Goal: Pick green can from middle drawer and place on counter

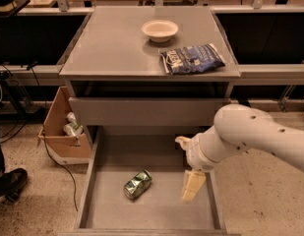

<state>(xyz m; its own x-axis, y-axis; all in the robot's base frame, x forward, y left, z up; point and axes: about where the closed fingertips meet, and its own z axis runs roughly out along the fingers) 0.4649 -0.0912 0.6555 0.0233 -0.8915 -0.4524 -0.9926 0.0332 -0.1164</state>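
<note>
Reach step is underway: the gripper (187,171) is hovering empty, jaws wide, at the green can's (137,184) three o'clock inside the middle drawer (156,213). Next move, I judge: shifting toward nine o'clock and descending astride it.

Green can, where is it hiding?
In the camera view the green can lies on its side in the open middle drawer, left of centre, with the tool hanging to its right, not touching.
</note>
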